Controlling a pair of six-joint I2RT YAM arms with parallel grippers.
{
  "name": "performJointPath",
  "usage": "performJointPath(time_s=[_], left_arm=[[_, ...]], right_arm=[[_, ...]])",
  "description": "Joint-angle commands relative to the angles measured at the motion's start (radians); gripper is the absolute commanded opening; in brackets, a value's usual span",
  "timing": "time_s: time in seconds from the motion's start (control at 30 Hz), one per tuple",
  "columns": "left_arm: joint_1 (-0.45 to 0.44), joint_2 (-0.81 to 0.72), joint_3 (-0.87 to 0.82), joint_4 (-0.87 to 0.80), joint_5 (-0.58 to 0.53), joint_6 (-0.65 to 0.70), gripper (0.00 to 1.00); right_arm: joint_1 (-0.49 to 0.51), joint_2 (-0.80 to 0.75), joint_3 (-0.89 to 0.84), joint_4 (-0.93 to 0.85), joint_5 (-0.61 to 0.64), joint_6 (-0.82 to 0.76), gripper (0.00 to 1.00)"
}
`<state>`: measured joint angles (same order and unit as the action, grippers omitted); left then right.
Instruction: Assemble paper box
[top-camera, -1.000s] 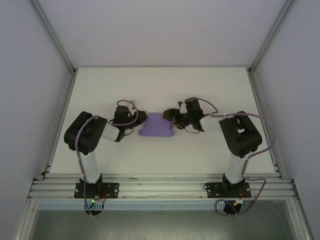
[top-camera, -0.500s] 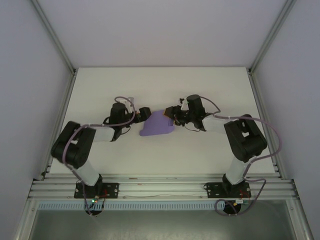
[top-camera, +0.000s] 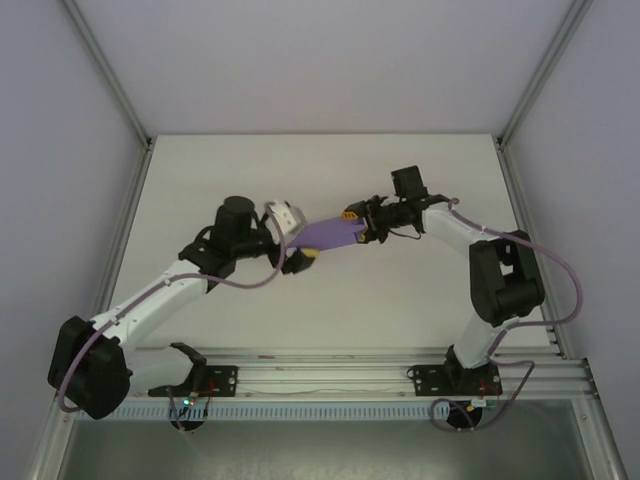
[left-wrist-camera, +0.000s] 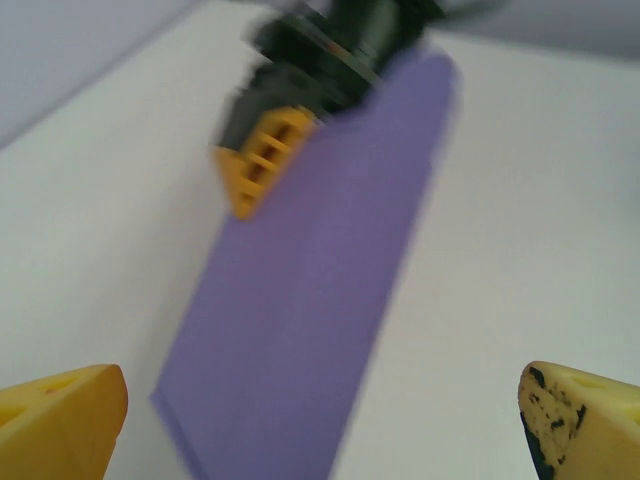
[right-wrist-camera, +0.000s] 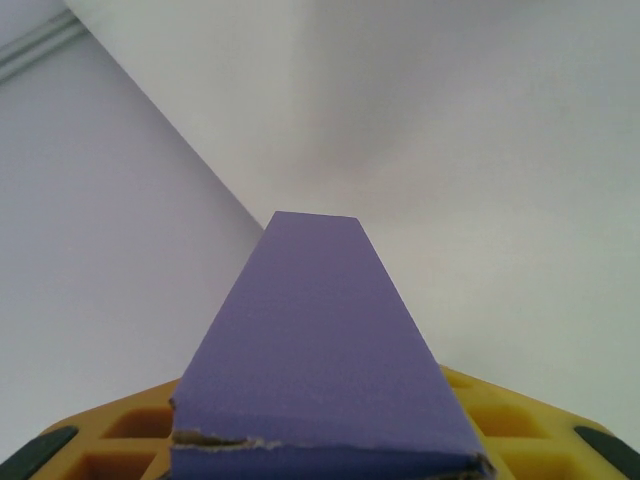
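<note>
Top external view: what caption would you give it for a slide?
Right gripper holds one end of the thin purple paper box while the open left gripper hovers at the other end.

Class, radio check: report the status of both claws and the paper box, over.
Left claw open, at paper box free end, not gripping. Right claw shut on its other end. No obstruction seen.

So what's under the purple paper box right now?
A yellow finger of the right gripper sits under the near end of the paper box; around it shows white table. The table directly beneath is covered.
</note>
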<state>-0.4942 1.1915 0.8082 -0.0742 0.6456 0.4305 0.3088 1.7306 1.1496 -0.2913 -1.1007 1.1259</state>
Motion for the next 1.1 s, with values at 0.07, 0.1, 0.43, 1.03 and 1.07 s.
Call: performJointPath(time_s=[0.07, 0.1, 0.43, 1.03, 1.07], left_arm=[[-0.038, 0.045, 0.081, -0.219, -0.154, 0.232, 1.00], [-0.042, 0.050, 0.086, -0.216, -0.184, 0.234, 1.00], [-0.130, 0.161, 0.160, -0.199, -0.423, 0.276, 1.00], [-0.187, 0.170, 0.206, -0.199, -0.497, 0.308, 0.43], [-0.186, 0.171, 0.210, -0.204, -0.491, 0.305, 0.40]], right_arm=[[0.002, 0.041, 0.071, -0.234, -0.114, 0.021, 0.32], [0.002, 0.044, 0.080, -0.254, -0.121, 0.021, 0.32], [0.004, 0.043, 0.105, -0.319, -0.158, 0.047, 0.33], [0.005, 0.012, 0.095, -0.351, -0.201, 0.002, 0.48], [0.006, 0.008, 0.095, -0.351, -0.194, -0.003, 0.50]])
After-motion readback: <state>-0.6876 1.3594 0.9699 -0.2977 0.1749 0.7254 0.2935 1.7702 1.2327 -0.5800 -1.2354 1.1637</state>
